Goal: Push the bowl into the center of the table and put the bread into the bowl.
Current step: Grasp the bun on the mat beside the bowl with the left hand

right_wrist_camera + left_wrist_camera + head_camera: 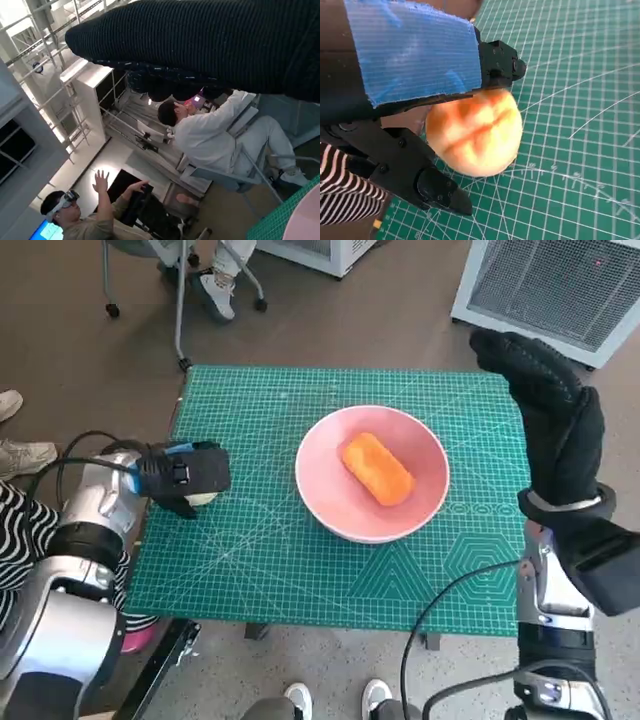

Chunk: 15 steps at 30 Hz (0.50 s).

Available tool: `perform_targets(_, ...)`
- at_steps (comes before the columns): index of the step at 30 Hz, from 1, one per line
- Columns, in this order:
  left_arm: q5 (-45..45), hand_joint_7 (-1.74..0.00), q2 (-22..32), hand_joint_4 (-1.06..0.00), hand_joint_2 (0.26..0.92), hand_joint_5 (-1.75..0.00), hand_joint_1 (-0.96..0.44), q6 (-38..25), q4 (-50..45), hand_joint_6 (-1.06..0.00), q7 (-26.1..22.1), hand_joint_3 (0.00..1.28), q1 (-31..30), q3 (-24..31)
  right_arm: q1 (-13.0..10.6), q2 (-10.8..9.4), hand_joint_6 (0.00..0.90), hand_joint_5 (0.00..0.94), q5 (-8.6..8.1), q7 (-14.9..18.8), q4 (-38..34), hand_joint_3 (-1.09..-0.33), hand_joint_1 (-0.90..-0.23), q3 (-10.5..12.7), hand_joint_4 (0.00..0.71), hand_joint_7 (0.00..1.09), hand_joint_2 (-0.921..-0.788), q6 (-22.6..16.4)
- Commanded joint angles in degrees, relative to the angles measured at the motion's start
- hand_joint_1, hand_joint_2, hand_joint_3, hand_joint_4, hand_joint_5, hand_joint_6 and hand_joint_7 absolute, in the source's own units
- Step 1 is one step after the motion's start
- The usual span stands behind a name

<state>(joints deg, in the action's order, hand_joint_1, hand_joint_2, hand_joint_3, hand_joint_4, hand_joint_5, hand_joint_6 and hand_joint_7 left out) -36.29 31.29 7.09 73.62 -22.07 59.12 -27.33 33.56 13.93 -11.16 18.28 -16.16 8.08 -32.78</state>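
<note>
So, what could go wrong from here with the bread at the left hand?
1. The left hand has yet to grip the round bun close to the left edge of the table; if the grip slips there, the bun may roll off.
2. The bowl already contains an orange loaf, so the bun may land on it and bounce out.
3. The right hand is raised clear of the bowl, so nothing steadies it.

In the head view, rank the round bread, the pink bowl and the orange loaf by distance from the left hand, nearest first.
1. Round bread: at the open left hand, at the mat's left edge.
2. Pink bowl: mid-table, its near rim to the hand's right.
3. Orange loaf: inside the bowl, past that rim.
</note>
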Motion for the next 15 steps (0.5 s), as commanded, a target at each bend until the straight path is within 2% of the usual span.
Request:
perform_targets(1,-1.45,-0.02,-0.61,-0.04,0.718,-0.01,-0.03,-1.25,1.02,-0.13,0.91,0.03,-0.25,-1.35,-1.59,0.56,-0.001,0.0,0.0,0.57,0.4,-0.75,-0.765,0.02,0.155,0.53,-0.921,0.86)
perform_targets(3,-1.97,-0.03,-0.74,-0.07,0.728,-0.02,-0.03,-1.53,1.03,-0.16,1.6,0.03,-0.3,-1.97,-1.64,0.62,-0.001,0.0,0.03,0.64,0.27,-0.751,-0.764,0.03,0.154,0.53,-0.921,0.69)
perform_targets(6,-2.99,-0.04,-0.95,-0.19,0.755,-0.03,-0.03,-1.77,1.23,-0.26,3.07,0.04,-0.4,-2.85,-1.68,0.67,-0.001,0.0,0.15,0.66,0.19,-0.753,-0.758,-0.04,0.152,0.52,-0.921,0.56)
perform_targets(8,-3.82,-0.07,-0.95,-0.36,0.787,-0.06,-0.02,-1.58,1.33,-0.4,4.72,0.05,-0.58,-3.61,-1.73,0.66,-0.001,0.0,0.11,0.71,0.25,-0.756,-0.756,-0.1,0.151,0.52,-0.921,0.56)
perform_targets(12,-4.44,-0.13,-0.57,-0.6,0.825,-0.1,-0.01,-0.49,1.26,-0.61,7.49,0.05,-0.9,-4.32,-1.84,0.7,-0.001,0.0,0.03,0.76,0.59,-0.761,-0.753,-0.18,0.149,0.52,-0.921,0.67)
perform_targets(13,-4.62,-0.23,-0.36,-0.66,0.839,-0.13,-0.01,0.01,1.12,-0.62,8.34,0.03,-0.98,-4.41,-1.84,0.73,-0.001,0.0,0.01,0.8,0.67,-0.761,-0.752,-0.19,0.149,0.52,-0.921,0.72)
perform_targets(14,-4.75,-0.44,-0.23,-0.67,0.855,-0.32,-0.01,0.36,1.05,-0.62,8.95,0.04,-1.03,-4.47,-1.85,0.74,-0.001,0.0,-0.01,0.83,0.74,-0.762,-0.751,-0.2,0.149,0.52,-0.921,0.76)
perform_targets(15,-4.84,-0.76,-0.17,-0.66,0.879,-0.61,-0.01,0.56,1.05,-0.59,9.31,0.07,-1.03,-4.51,-1.84,0.77,-0.001,0.0,-0.03,0.86,0.77,-0.763,-0.75,-0.18,0.149,0.52,-0.921,0.79)
